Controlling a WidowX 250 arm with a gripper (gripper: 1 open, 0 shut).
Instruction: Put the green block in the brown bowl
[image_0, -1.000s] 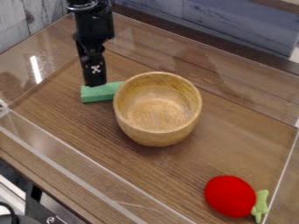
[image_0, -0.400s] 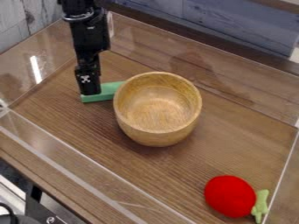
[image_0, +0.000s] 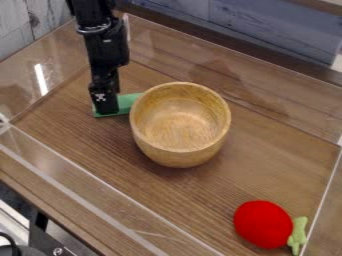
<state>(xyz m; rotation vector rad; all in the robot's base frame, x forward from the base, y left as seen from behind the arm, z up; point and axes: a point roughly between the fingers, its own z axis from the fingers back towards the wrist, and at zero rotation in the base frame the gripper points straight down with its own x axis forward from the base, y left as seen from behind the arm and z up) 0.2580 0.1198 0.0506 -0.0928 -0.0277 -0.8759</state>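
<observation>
The green block lies flat on the wooden table just left of the brown bowl, nearly touching its wall. My gripper points straight down over the block's left end, low at table height, and covers that part of it. Its black fingers stand open and only the block's right end shows beside them. The bowl is upright and holds nothing.
A red round object with a green tip lies at the front right. Clear plastic walls ring the tabletop. Bare wood stretches in front of the bowl.
The gripper has sunk toward the table onto the block's left end and rolled a little about its own axis. Block and bowl have stayed put.
</observation>
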